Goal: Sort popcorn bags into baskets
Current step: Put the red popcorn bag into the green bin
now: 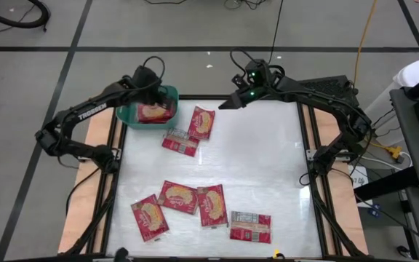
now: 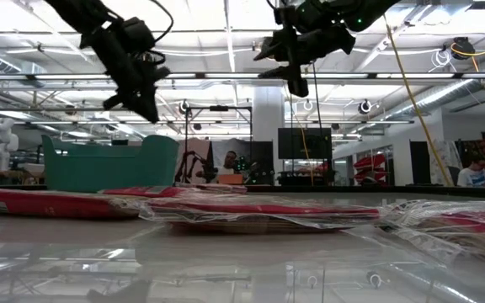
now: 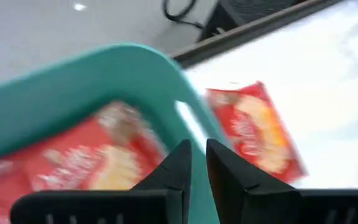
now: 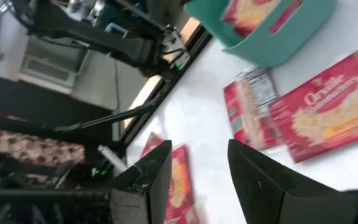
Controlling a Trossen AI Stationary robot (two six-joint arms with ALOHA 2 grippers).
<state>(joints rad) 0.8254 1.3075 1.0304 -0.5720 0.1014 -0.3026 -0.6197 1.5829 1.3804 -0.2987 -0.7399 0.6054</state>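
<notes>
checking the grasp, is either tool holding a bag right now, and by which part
Nothing is held. The left tool is nearly shut and empty above the basket; the right tool is open and empty.

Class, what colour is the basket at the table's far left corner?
Teal-green. The basket shows best in the high view, with a red popcorn bag lying inside.

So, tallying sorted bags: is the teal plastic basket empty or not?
Not empty. The teal plastic basket holds a red popcorn packet, visible from above.
</notes>
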